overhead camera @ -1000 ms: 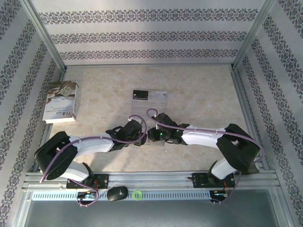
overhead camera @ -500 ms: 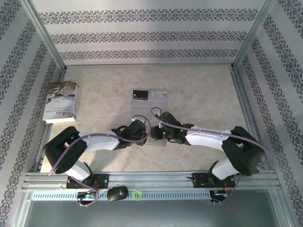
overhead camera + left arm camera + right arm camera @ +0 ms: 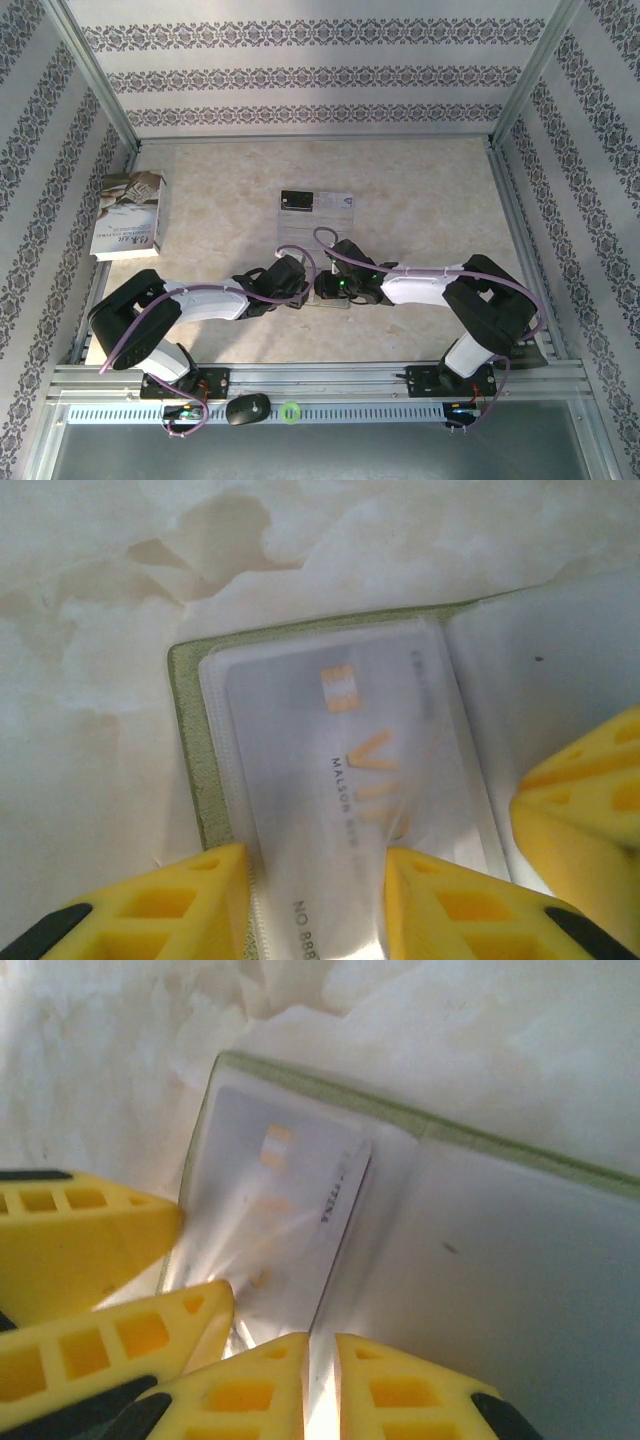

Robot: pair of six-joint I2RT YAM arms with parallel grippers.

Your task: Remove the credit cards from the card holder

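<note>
The card holder (image 3: 190,750) lies open on the table, its yellow-green rim showing round grey-beige pockets. The silvery-white card (image 3: 340,730), with a gold chip and faint print, sits under a clear pocket leaf. My left gripper (image 3: 318,865) is open, a finger on each side of that card's near end. My right gripper (image 3: 320,1345) is slightly open by a thin leaf at the holder's fold (image 3: 400,1160). In the top view both grippers, left (image 3: 303,290) and right (image 3: 322,288), meet over the holder (image 3: 335,303). The black card (image 3: 295,202) lies farther back.
A clear plastic sheet (image 3: 338,204) lies under and beside the black card. A white-grey book (image 3: 130,215) rests at the far left. One of the right gripper's fingers (image 3: 590,810) crowds the left wrist view; the left gripper's fingers (image 3: 100,1230) crowd the right wrist view.
Both grippers have stayed over the holder. The left arm has stretched lower and forward, and the right arm's elbow swung right and then back to the left.
</note>
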